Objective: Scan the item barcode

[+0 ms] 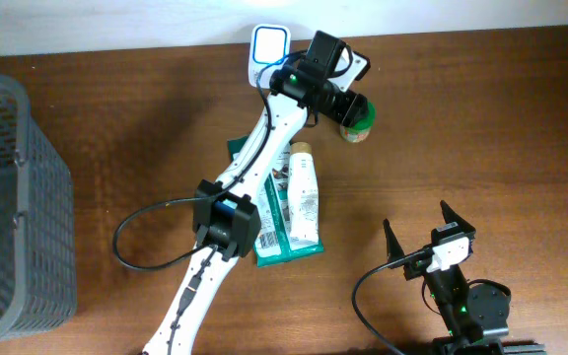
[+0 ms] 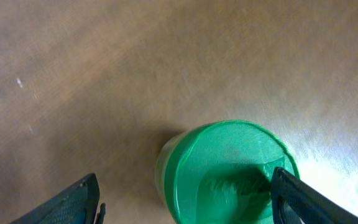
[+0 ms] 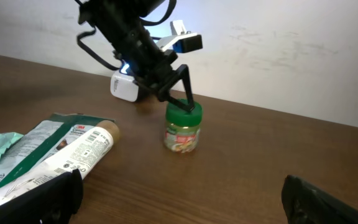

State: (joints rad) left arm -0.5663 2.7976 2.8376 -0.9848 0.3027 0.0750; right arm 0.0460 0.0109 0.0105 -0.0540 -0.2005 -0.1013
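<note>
Near the surface's (image 1: 481, 118) far edge the left claw (image 2: 184, 177) sits spread over a green-lidded jar (image 3: 183, 134), while the right claw (image 1: 417, 217) gapes wide by the near edge.

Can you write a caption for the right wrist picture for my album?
Left hand, open, poised over a green-lidded jar on the wooden table.
</note>
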